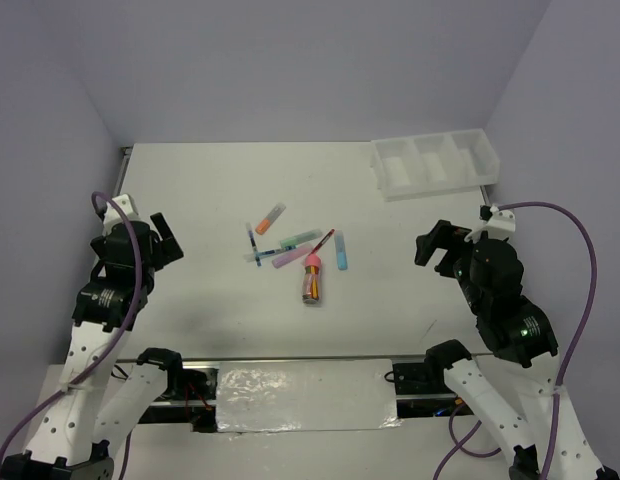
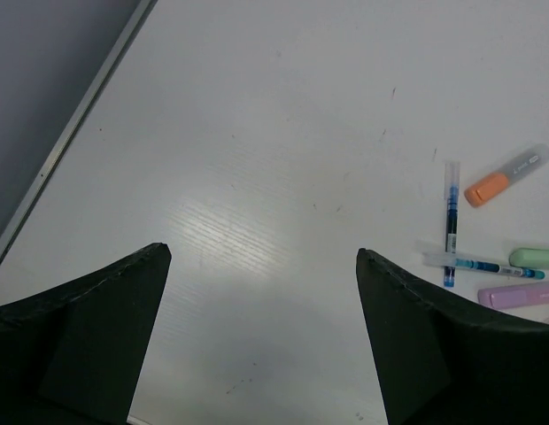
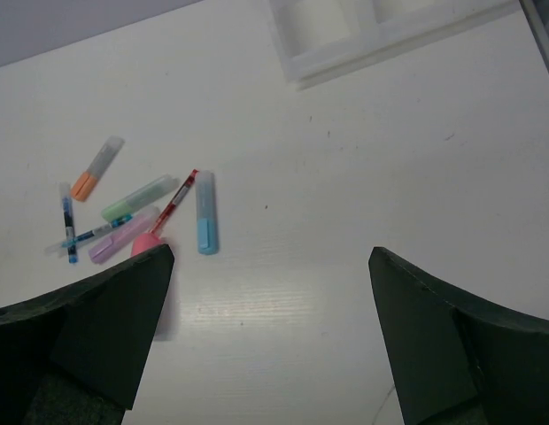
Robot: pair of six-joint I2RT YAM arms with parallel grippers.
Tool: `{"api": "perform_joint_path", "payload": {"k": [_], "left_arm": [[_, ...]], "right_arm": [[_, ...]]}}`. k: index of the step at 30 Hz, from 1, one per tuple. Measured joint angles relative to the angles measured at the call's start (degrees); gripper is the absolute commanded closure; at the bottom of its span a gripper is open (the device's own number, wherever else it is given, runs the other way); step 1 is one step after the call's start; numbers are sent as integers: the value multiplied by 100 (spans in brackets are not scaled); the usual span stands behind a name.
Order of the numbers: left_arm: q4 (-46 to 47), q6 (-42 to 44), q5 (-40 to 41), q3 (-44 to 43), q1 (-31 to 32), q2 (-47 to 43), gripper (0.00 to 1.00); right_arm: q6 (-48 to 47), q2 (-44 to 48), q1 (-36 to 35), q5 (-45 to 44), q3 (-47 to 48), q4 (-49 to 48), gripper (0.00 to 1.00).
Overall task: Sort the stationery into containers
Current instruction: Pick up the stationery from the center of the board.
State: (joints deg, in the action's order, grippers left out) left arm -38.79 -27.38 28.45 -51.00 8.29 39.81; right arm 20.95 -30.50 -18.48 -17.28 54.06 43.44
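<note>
The stationery lies in a loose heap mid-table: orange highlighter [image 1: 270, 218], blue pen [image 1: 253, 243], green highlighter [image 1: 302, 238], purple highlighter [image 1: 291, 255], red pen [image 1: 324, 242], light-blue highlighter [image 1: 341, 250] and pink-capped tube [image 1: 313, 278]. The white three-compartment tray [image 1: 435, 163] stands at the far right. My left gripper [image 1: 165, 240] is open and empty, left of the heap; its wrist view [image 2: 262, 251] shows the orange highlighter [image 2: 507, 174] and blue pen [image 2: 451, 221] at the right. My right gripper [image 1: 435, 245] is open and empty, right of the heap [image 3: 271, 251]; the light-blue highlighter [image 3: 205, 224] lies ahead-left.
The tray's edge [image 3: 381, 31] shows at the top of the right wrist view. A metal rail [image 1: 290, 360] runs along the table's near edge between the arm bases. Grey walls close in the table at the back and sides.
</note>
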Motion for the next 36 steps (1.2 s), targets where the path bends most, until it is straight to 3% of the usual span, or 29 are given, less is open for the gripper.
{"api": "perform_joint_path", "payload": {"k": [6, 12, 16, 19, 24, 27, 30, 36], "left_arm": [[-70, -57, 195, 0, 0, 7, 1], [-129, -142, 306, 0, 0, 11, 1], [-146, -149, 332, 0, 0, 9, 1], [-153, -151, 354, 0, 0, 59, 1], [-157, -151, 374, 0, 0, 173, 1], [-166, -151, 369, 0, 0, 247, 1], [-166, -151, 372, 0, 0, 227, 1], [-166, -146, 367, 0, 0, 221, 1]], "right_arm": [[48, -4, 0, 90, -4, 24, 0], [544, -240, -55, 1222, -660, -944, 0], [1143, -1641, -1167, 1082, -778, -1598, 0], [1578, -3222, -2280, 688, -422, -1832, 0], [2223, -5202, -3353, -223, 479, -1718, 0], [2553, -5963, -3696, -619, 863, -1659, 2], [2782, -6516, -3816, -870, 1008, -1604, 9], [3018, -6933, -3816, -1034, 977, -1471, 18]]}}
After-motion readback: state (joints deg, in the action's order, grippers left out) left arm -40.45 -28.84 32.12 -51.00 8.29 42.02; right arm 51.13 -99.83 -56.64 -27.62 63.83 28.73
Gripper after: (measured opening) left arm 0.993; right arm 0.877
